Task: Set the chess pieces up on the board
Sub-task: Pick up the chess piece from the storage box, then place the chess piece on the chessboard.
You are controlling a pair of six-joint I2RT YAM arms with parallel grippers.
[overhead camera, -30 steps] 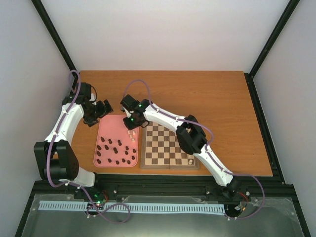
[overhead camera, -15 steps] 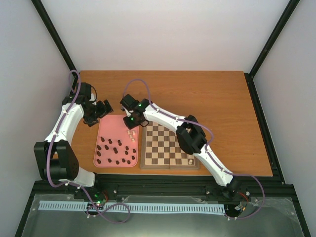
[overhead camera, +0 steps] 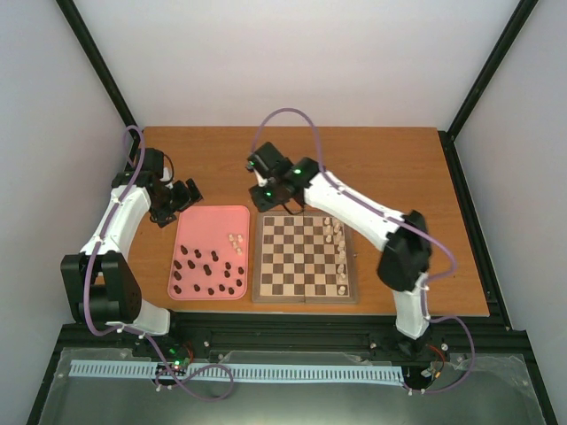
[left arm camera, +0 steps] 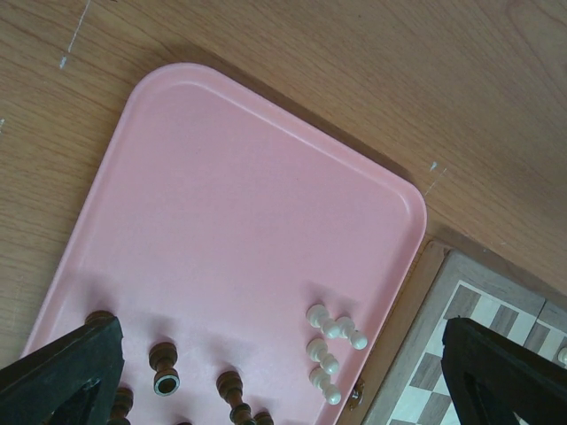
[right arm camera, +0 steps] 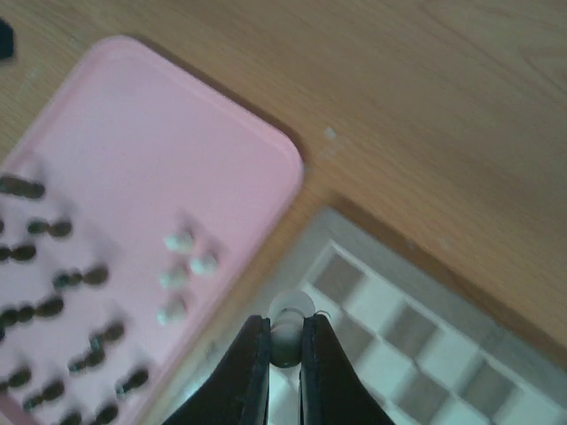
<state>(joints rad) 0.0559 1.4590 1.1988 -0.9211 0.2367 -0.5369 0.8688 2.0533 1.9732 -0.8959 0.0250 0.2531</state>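
My right gripper is shut on a cream-white chess piece and hangs over the far left corner of the board. In the top view the right gripper sits at that corner of the board. Several white pieces stand along the board's right side. More white pieces lie at the right edge of the pink tray, with dark pieces nearer me. My left gripper is open and empty above the tray's far end; the top view shows the left gripper there.
The pink tray lies directly left of the board and holds several dark pieces. Bare wooden table stretches beyond and to the right. Black frame posts stand at the far corners.
The right gripper closed on a white piece at the tray and carried it up and right to the board's far left corner. The left arm stayed still.
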